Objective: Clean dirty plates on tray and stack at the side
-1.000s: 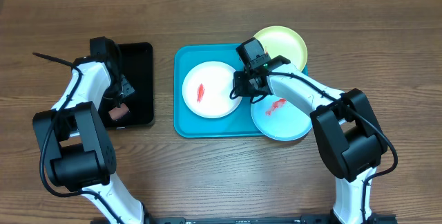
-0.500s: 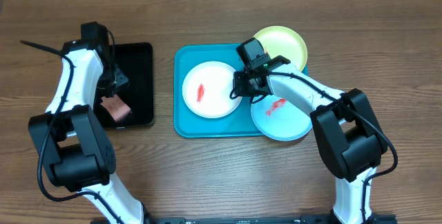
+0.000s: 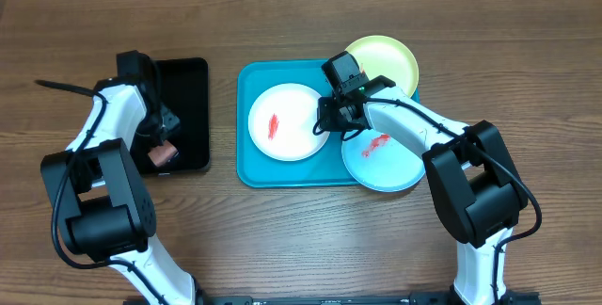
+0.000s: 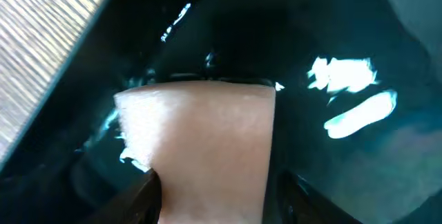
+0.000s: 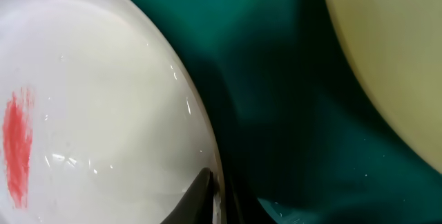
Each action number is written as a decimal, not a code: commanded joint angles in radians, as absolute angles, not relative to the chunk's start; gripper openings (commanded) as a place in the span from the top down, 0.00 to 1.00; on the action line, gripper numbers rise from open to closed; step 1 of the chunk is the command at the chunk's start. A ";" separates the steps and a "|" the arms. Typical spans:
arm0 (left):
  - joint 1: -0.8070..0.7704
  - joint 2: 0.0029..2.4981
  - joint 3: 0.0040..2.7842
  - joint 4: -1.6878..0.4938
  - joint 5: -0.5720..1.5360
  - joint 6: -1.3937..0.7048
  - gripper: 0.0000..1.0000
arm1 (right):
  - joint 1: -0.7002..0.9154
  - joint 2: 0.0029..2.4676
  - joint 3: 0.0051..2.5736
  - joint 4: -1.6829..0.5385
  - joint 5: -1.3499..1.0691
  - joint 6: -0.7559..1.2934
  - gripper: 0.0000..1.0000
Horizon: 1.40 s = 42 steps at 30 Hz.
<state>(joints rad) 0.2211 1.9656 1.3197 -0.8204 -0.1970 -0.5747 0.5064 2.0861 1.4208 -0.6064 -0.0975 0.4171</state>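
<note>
The turquoise tray (image 3: 246, 168) holds the white plate (image 3: 287, 121) and the light blue plate (image 3: 384, 162), each with a red smear. The yellow-green plate (image 3: 386, 60) lies at the tray's far right corner. My right gripper (image 3: 331, 121) is shut on the white plate's right rim; in the right wrist view the fingers (image 5: 217, 196) pinch the rim of the white plate (image 5: 103, 113). My left gripper (image 3: 165, 143) is closing on a pink sponge (image 3: 162, 155) low over the black tray; the left wrist view shows the sponge (image 4: 200, 134) between the fingers (image 4: 217, 200).
A smaller black tray (image 3: 188, 88) lies left of the turquoise tray. The light blue plate hangs over the turquoise tray's right front rim. In the right wrist view the yellow-green plate (image 5: 394, 58) lies beyond bare tray floor (image 5: 276, 99).
My left gripper rose and swung left away from the sponge, then came back down to the black tray. The right arm and the plates have not moved.
</note>
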 commanded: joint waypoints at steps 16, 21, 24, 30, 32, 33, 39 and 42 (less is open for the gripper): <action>0.229 1.954 1.341 -0.849 -0.122 -0.524 0.96 | 0.510 2.089 1.414 -0.599 -0.091 0.416 0.90; 0.227 1.954 1.475 -0.959 -0.106 -0.465 0.96 | 0.510 2.089 1.414 -0.599 -0.091 0.416 0.90; 0.210 1.954 1.593 -1.048 -0.102 -0.398 0.96 | 0.510 2.089 1.414 -0.599 -0.092 0.417 0.90; 0.123 1.954 1.758 -1.155 -0.081 -0.264 0.96 | 0.510 2.089 1.414 -0.604 -0.092 0.416 0.90; 0.088 1.954 1.768 -1.155 -0.068 -0.238 0.96 | 0.510 2.089 1.414 -0.607 -0.092 0.416 0.90; 0.069 1.954 1.768 -1.152 -0.052 -0.230 0.96 | 0.510 2.089 1.414 -0.609 -0.094 0.416 0.90; -0.028 1.956 1.760 -1.138 0.052 -0.197 0.96 | 0.506 2.089 1.414 -0.619 -0.115 0.416 0.91; -0.071 1.956 1.742 -1.104 0.089 -0.197 0.96 | 0.501 2.089 1.414 -0.619 -0.134 0.416 0.91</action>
<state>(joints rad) -0.0448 1.9656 1.7473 -1.1179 0.0208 -0.2295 0.5060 2.0861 1.4208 -0.6182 -0.1158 0.4175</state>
